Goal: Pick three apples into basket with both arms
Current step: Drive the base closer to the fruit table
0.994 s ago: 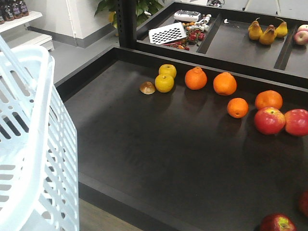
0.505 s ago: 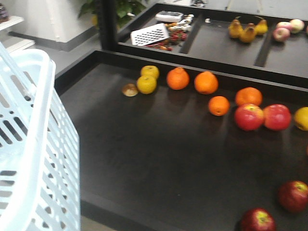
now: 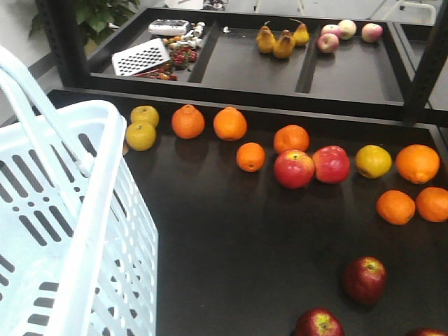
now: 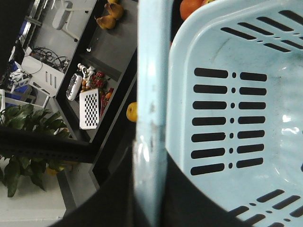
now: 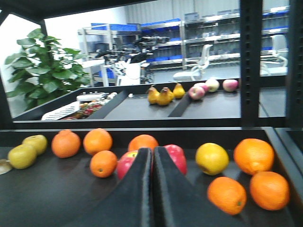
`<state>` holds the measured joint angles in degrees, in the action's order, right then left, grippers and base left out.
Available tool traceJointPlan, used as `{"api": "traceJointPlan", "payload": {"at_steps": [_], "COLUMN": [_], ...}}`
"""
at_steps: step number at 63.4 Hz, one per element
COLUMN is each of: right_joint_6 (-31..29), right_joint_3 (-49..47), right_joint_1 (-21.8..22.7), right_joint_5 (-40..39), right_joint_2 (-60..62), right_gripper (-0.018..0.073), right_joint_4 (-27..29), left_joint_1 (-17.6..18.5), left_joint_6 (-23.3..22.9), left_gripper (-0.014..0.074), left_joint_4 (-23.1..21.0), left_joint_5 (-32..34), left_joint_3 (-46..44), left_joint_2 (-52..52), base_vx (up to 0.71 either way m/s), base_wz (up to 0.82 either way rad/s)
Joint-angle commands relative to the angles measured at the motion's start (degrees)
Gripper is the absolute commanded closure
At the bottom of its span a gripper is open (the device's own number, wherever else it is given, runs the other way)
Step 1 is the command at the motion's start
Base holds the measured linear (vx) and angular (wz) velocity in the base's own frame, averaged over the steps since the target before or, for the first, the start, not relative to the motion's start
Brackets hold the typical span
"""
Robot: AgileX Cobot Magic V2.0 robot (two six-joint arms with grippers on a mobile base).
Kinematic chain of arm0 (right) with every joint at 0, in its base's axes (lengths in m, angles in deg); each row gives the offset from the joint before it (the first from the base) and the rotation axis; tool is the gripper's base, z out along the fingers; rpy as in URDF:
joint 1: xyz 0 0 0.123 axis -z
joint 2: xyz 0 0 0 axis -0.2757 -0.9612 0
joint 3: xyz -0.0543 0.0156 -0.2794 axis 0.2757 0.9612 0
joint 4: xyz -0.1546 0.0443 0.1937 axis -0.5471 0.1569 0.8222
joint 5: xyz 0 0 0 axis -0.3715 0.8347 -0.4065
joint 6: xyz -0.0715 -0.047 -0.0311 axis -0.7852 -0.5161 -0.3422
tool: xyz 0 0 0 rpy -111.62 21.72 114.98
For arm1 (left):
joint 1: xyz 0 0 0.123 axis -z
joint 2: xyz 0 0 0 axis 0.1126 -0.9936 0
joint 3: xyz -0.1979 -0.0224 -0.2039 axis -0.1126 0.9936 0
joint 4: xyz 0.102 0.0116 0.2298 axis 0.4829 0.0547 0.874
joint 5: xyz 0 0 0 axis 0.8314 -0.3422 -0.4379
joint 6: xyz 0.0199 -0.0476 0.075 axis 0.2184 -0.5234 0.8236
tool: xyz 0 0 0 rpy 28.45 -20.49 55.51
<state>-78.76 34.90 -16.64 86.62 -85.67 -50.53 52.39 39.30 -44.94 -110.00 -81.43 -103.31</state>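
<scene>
Two dark maroon apples lie on the black shelf at the front right, and the top of a third apple shows at the bottom edge. The pale blue basket fills the left of the front view. In the left wrist view my left gripper is shut on the basket's handle, with the slotted basket wall beside it. My right gripper is shut with nothing in it, low over the shelf, pointing at two brighter red apples. No maroon apple shows in the right wrist view.
Along the shelf's back stand several oranges, yellow-green fruits, a yellow fruit and two bright red apples. Behind a raised black ledge are trays with pears, pale apples and a white grater.
The front view has swung right: the fruit row slid left, the basket reaches further into the frame, and the dark maroon apples at the bottom right have slid left too.
</scene>
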Motion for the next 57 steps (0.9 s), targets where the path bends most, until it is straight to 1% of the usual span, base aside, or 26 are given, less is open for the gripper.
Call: {"api": "traceJointPlan", "payload": {"at_steps": [1, 9, 15, 21, 30, 36, 57], "right_joint_6": [0.0, 0.0, 0.0, 0.0, 0.0, 0.0, 0.0], "right_joint_3": [0.8, 0.8, 0.8, 0.8, 0.8, 0.8, 0.8], "right_joint_1": [0.0, 0.0, 0.0, 0.0, 0.0, 0.0, 0.0], "right_joint_5": [-4.4, -4.5, -4.4, -4.4, -4.4, -4.4, -4.4], "right_joint_2": [0.7, 0.7, 0.7, 0.7, 0.7, 0.7, 0.7], "right_gripper": [0.0568, 0.0568, 0.0568, 0.0568, 0.0568, 0.0568, 0.0568], "right_joint_4": [-0.2, -0.2, -0.2, -0.2, -0.2, -0.2, -0.2], "left_joint_1": [0.2, 0.2, 0.2, 0.2, 0.2, 0.2, 0.2], "left_joint_6": [-0.9, -0.9, -0.9, -0.9, -0.9, -0.9, -0.9], "left_gripper": [0.0603, 0.0603, 0.0603, 0.0603, 0.0603, 0.0603, 0.0603], "left_joint_4": [0.8, 0.5, 4.3, 3.7, 5.0, 5.0, 5.4], "left_joint_5": [4.8, 4.5, 4.4, 4.5, 4.5, 4.5, 4.5], "left_joint_3": [-1.5, -1.5, -1.5, -1.5, -1.5, -1.5, -1.5], "left_joint_2": [0.1, 0.3, 0.3, 0.3, 0.3, 0.3, 0.2], "base_vx": [0.06, 0.07, 0.08, 0.07, 0.06, 0.04, 0.02], "base_wz": [-0.23, -0.25, -0.30, -0.27, -0.23, -0.18, -0.07]}}
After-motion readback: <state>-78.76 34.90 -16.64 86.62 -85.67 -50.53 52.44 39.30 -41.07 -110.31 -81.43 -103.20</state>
